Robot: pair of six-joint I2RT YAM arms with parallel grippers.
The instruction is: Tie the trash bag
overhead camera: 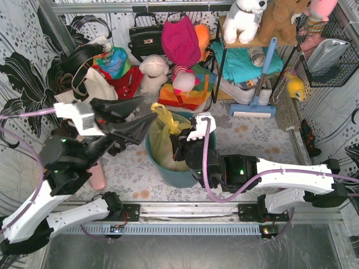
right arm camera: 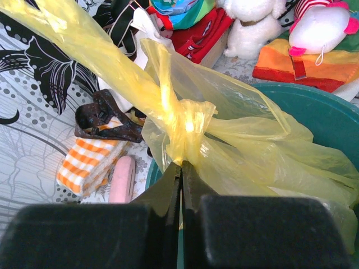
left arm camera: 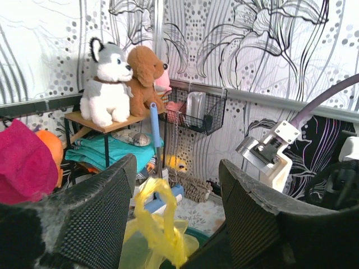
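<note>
The right pincer (right arm camera: 181,171) is clenched on a fold of the bag (right arm camera: 252,140) just under its knot (right arm camera: 188,120). The left pincer (left arm camera: 176,168) stands released above a loose yellow tail of the bag, seemingly not touching it. The bag sits in the teal bin (overhead camera: 179,176) on the bench (overhead camera: 252,137), between the arms.

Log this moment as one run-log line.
left end effector: open | right end effector: shut on thin translucent yellow plastic trash bag below knot | bag: in round teal plastic bin
</note>
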